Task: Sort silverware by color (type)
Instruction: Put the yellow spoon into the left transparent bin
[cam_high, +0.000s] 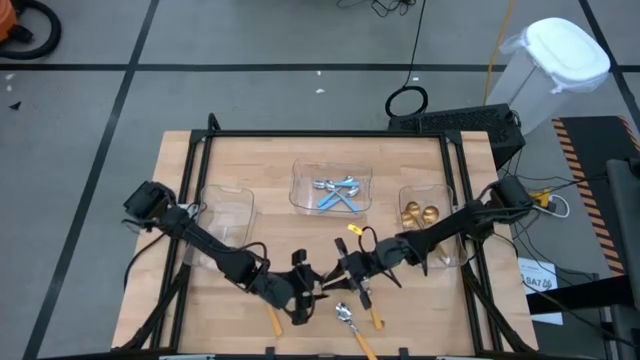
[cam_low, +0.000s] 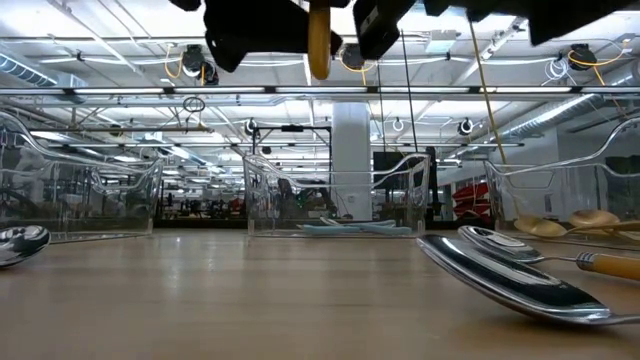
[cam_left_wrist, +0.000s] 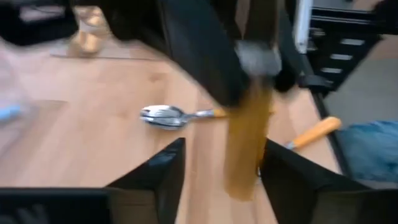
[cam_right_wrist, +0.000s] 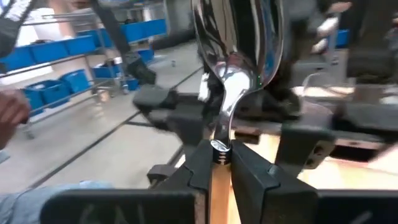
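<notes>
Three trays sit along the back half of the table (cam_high: 180, 165): the middle tray (cam_high: 331, 176), holding crossed spoons (cam_high: 338, 192), the left tray (cam_high: 225, 212) and the right tray (cam_high: 428, 193), holding round-bowled spoons (cam_high: 420, 213). In front of the middle tray the left gripper (cam_high: 300, 290) and right gripper (cam_high: 352, 272) meet above the table. More spoons (cam_high: 352, 322) lie in front of them, near the table's front edge.
</notes>
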